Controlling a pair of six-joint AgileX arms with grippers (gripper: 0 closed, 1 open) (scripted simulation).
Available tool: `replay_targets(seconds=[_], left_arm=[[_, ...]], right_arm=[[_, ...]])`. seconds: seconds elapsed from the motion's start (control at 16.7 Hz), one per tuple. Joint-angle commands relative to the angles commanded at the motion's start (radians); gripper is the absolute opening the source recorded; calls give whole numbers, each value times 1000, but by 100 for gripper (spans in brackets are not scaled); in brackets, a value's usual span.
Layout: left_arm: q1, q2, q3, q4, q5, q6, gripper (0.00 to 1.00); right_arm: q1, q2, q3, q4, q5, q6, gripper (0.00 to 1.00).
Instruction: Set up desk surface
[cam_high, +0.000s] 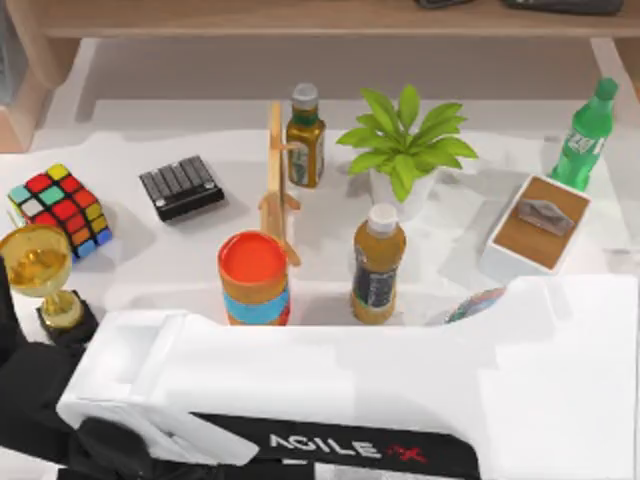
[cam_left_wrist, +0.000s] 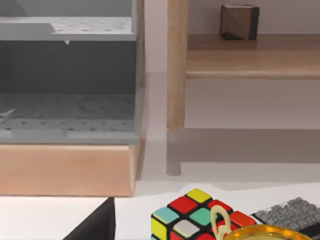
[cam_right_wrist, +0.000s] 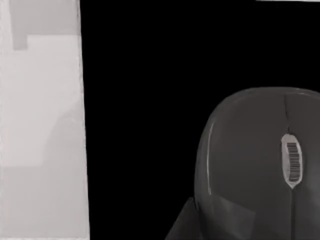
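A white AgileX arm (cam_high: 330, 385) fills the lower frame, hiding much of the desk surface (cam_high: 200, 240). Left to right stand a gold trophy (cam_high: 40, 265), Rubik's cube (cam_high: 58, 208), dark keypad (cam_high: 181, 186), orange-lidded can (cam_high: 254, 277), two bottles, potted plant (cam_high: 405, 145), brown-topped white box (cam_high: 537, 228), and green bottle (cam_high: 583, 137). Neither gripper's state can be told.

The AgileX arm link (cam_high: 330, 385) in the top view is a broad, boxy white housing with smooth faces and rounded edges. A black band runs along its lower edge, carrying the lettering "AGILE" in white followed by a red "X" mark. Black housing sections adjoin the white link at the left side. In the left wrist view, a black wedge-shaped part (cam_left_wrist: 97, 225), possibly an end effector finger, is visible.
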Motion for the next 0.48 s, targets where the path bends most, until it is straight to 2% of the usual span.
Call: replay_targets(seconds=[0.48], left_arm=[[0,0,0,0,0,0,100]], right_arm=[[-4,-11,7,4,0,0,0]])
